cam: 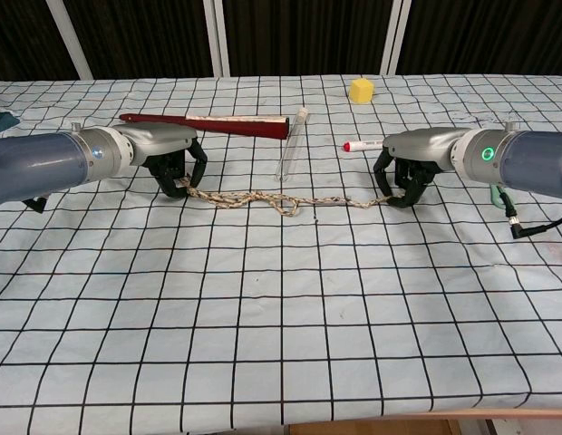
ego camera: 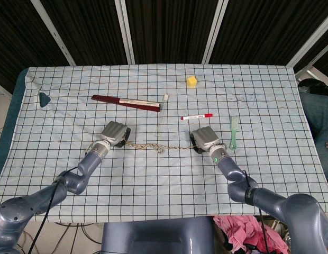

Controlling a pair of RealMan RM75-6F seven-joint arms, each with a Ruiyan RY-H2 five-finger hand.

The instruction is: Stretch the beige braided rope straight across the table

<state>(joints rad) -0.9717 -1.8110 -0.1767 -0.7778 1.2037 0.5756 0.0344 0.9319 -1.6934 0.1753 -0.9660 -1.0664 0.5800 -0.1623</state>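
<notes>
The beige braided rope (ego camera: 158,147) (cam: 281,201) lies across the middle of the checked tablecloth, running left to right with a small knot-like loop near its middle. My left hand (ego camera: 115,133) (cam: 172,161) grips the rope's left end, fingers curled down onto the cloth. At the other end my right hand (ego camera: 205,138) (cam: 410,172) holds the rope with its fingers curled under. The rope between the hands is nearly straight, still slightly wavy.
A dark red folded fan (ego camera: 125,102) (cam: 208,124) and a clear tube (ego camera: 162,115) (cam: 293,145) lie behind the rope. A red-capped marker (ego camera: 196,117), a green comb (ego camera: 234,132), a yellow cube (ego camera: 191,81) (cam: 360,90) and a teal object (ego camera: 44,99) lie further out.
</notes>
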